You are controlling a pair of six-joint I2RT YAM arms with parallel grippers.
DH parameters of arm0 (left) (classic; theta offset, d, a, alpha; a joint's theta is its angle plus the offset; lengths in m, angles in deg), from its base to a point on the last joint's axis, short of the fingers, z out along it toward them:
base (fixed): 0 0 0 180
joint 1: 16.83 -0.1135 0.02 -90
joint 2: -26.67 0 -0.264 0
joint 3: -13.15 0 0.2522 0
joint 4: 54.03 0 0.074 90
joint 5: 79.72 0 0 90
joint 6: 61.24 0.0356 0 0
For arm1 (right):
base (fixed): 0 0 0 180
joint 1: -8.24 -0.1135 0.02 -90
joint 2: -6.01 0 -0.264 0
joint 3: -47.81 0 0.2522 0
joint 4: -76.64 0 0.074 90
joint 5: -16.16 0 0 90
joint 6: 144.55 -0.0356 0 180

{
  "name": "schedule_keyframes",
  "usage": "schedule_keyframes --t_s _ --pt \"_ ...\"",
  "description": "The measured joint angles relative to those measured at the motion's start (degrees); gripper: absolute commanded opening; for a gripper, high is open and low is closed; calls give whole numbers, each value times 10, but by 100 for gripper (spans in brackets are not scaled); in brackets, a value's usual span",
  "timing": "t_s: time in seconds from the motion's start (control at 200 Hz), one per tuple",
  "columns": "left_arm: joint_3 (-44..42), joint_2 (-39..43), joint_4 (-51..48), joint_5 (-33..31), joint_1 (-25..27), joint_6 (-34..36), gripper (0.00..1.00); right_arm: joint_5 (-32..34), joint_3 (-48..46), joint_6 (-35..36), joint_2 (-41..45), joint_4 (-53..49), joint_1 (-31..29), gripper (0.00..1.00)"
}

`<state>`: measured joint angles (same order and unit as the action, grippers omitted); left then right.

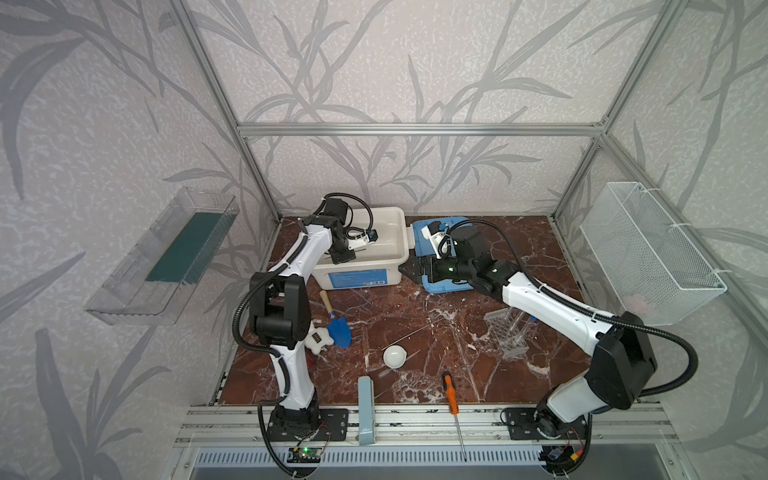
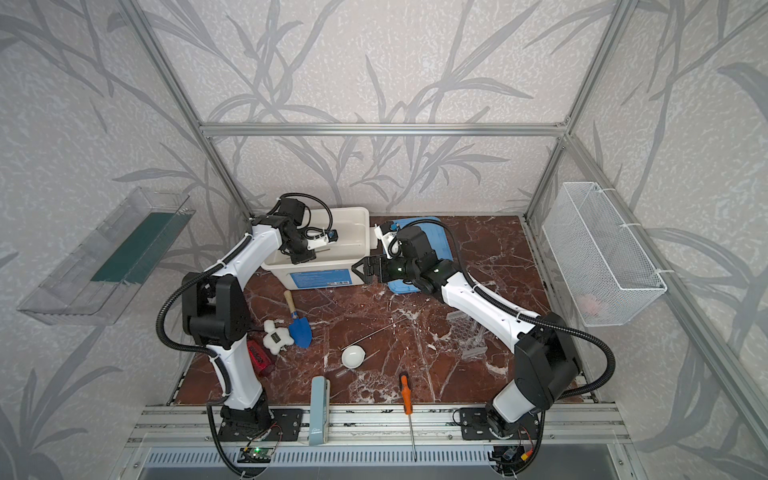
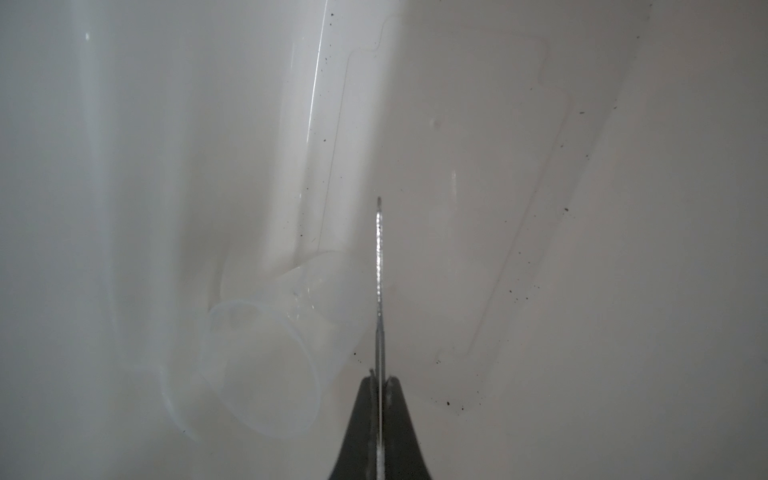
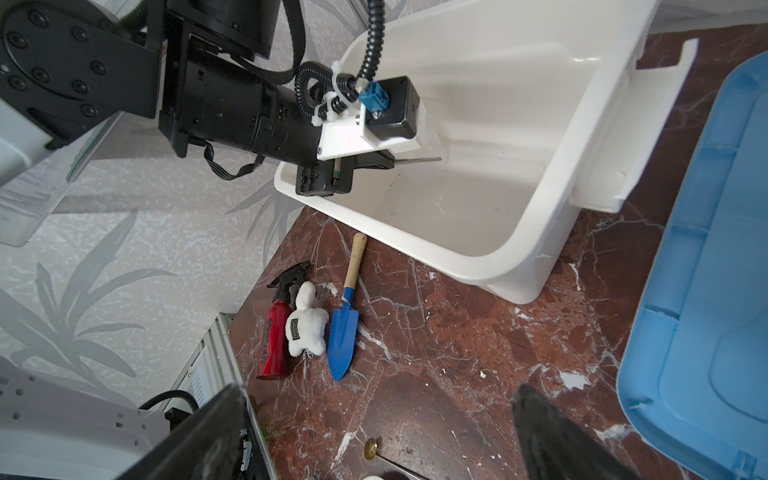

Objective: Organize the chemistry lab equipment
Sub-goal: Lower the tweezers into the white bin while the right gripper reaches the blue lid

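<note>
We're pinching the thin rod (image 3: 379, 266) in our left gripper (image 3: 379, 376) inside the white bin (image 1: 357, 277), with the right gripper (image 1: 409, 269) wide open beside it. Letting go carelessly could smack the beaker (image 3: 266, 353) lying in there.

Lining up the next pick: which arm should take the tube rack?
Right, probably. The right hand is open and empty, and the rack sits on its side of the table. The left hand is shut on a rod inside the bin.

Blue trowel (image 1: 340, 334), orange-handled screwdriver (image 1: 450, 394), plush toy (image 4: 306, 326)
</note>
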<state>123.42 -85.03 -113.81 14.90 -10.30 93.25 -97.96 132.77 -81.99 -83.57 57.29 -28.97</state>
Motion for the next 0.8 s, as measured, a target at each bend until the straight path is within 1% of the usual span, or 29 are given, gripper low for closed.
schedule_keyframes --t_s 0.105,0.14,0.215,0.345,0.57,0.61,0.67,0.8 --pt "15 -10 -6 1 -1 -16 0 -3 0 0 -3 0 0 99" --pt "19 -17 7 4 -2 -23 0 -4 0 1 -4 0 0 99" --pt "24 -52 26 11 -2 -35 0 -5 0 2 -6 0 0 99" --pt "17 -104 27 13 -2 -42 0 -4 0 3 -6 0 0 99" --pt "12 -111 34 8 -3 -50 1 -5 0 2 -13 2 0 99" --pt "12 -111 34 7 -3 -50 2 -5 0 2 -14 2 0 99" --pt "12 -111 34 4 -3 -51 7 -5 0 2 -14 2 0 99" --pt "12 -111 34 -1 -3 -60 12 -4 0 2 -14 2 0 99"
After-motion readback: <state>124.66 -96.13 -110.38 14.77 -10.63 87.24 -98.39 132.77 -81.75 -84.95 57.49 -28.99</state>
